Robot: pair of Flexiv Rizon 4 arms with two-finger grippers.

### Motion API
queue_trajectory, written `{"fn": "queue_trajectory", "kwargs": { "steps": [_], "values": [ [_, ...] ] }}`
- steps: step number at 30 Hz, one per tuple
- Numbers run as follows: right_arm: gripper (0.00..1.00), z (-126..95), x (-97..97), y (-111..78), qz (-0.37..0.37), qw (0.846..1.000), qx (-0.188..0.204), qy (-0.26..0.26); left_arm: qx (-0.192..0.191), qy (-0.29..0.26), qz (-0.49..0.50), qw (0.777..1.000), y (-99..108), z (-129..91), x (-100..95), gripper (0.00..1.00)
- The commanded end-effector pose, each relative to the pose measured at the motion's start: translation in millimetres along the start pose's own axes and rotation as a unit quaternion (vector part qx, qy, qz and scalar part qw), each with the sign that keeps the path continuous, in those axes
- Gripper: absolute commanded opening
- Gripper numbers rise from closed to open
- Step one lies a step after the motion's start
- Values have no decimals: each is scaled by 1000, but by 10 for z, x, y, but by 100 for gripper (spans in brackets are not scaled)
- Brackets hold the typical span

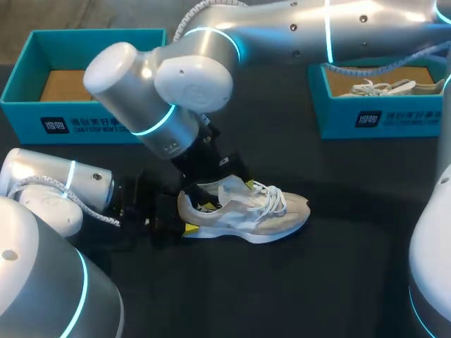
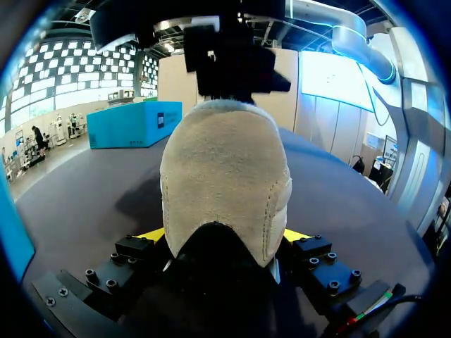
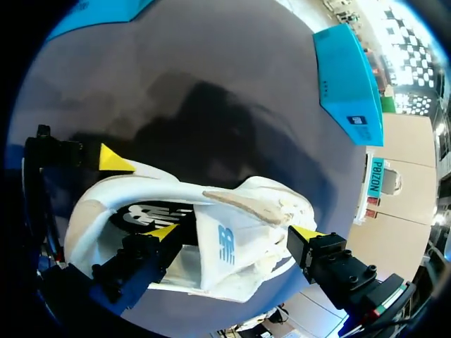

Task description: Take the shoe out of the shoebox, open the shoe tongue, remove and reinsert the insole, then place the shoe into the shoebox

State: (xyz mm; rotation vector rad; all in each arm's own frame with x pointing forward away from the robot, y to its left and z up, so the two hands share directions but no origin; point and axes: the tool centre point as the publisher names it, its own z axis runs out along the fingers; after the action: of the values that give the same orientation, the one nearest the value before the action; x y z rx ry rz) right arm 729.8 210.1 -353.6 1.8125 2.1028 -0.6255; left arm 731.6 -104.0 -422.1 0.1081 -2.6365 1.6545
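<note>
The left arm's jaws are pinching the heel of the shoe (image 1: 243, 211). One yellow tip (image 2: 151, 233) presses each side of the heel, as the left wrist view shows. The right arm's jaws are spread wide over the shoe's opening. One finger (image 3: 141, 259) reaches down inside the collar. The other finger (image 3: 331, 262) stands outside, on the lace side, with the tongue (image 3: 229, 243) between them. Firm contact on both faces of the tongue cannot be confirmed. The insole (image 3: 151, 213) is seated inside the shoe, with its printed heel patch exposed. The shoe rests on its sole on the dark bench (image 1: 296, 296), outside both boxes. In the head view its toe points to the right and its heel faces the left arm. The right arm enters from the upper right, crosses the middle and descends onto the shoe from above. A teal shoebox (image 1: 84, 123) stands at the far left of the bench with its cardboard floor visible. A second teal shoebox (image 1: 394, 116) stands at the far right and holds another pale shoe (image 1: 384, 87). Both boxes are well apart from the shoe being handled.
</note>
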Motion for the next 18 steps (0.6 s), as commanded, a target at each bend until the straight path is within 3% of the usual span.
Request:
{"fn": "queue_trajectory", "kwargs": {
  "steps": [1,9,18],
  "values": [
    [100,58,-6,-5,6,1000,6,-3,-2,1,0,1000,23,9,-12,0],
    [100,116,-181,-29,32,999,12,-9,-2,1,0,1000,23,9,-12,0],
    [100,31,-351,14,56,998,6,-7,-2,1,0,1000,23,9,-12,0]
  ]
}}
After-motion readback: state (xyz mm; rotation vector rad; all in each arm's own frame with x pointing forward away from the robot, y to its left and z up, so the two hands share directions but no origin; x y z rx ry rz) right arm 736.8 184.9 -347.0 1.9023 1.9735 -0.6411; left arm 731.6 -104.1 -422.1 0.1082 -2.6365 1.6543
